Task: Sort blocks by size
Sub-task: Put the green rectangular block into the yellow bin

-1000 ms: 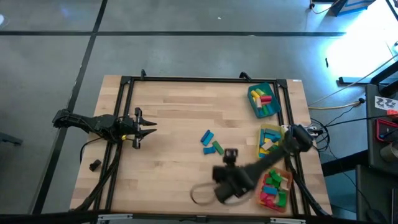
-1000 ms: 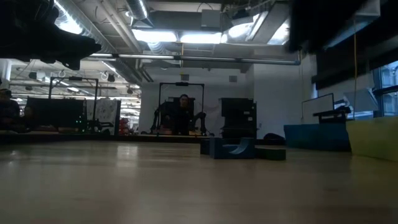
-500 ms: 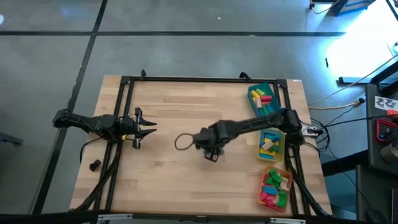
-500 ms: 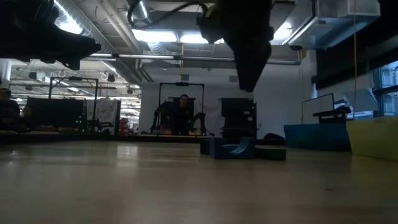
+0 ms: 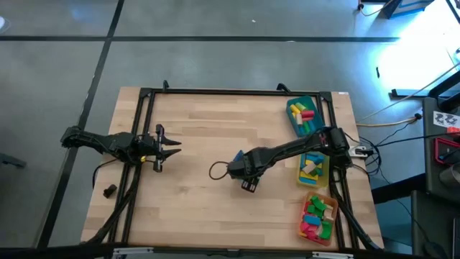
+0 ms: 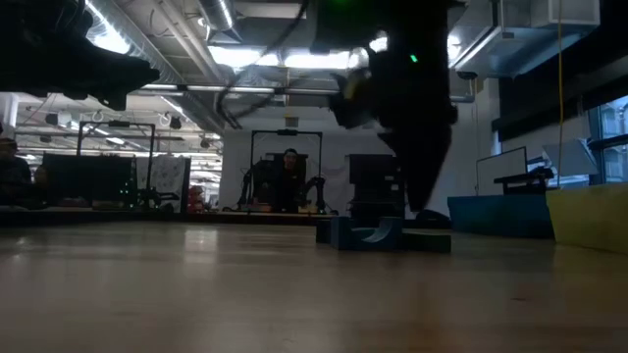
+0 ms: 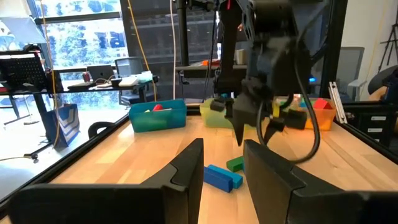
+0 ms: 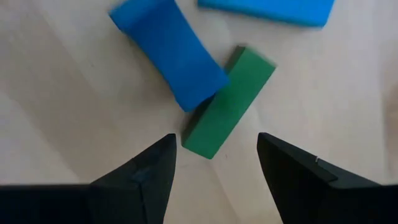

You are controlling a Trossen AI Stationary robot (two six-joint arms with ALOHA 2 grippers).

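Note:
Four blocks lie flat on the table near its middle: a blue arch-shaped block (image 8: 171,53), a green bar (image 8: 227,102) touching it at one side, and a blue and a light-blue bar (image 8: 267,7) beyond them. My right gripper (image 8: 214,158) is open, pointing down just above them, with one finger on each side of the green bar's near end and touching nothing. It also shows in the high view (image 5: 244,173) and the low view (image 6: 412,147). My left gripper (image 5: 159,146) waits open and empty at the table's left.
Along the right edge stand a teal tray (image 5: 293,119), a yellow tray (image 5: 325,167) and an orange tray (image 5: 307,229), each holding several blocks. A small dark lump (image 5: 109,191) lies on the table's left side. Bare wood lies between the two arms.
My right gripper has swung from the near right, by the orange tray, toward the table's middle. It has then come down over the four blocks. The blocks have not moved.

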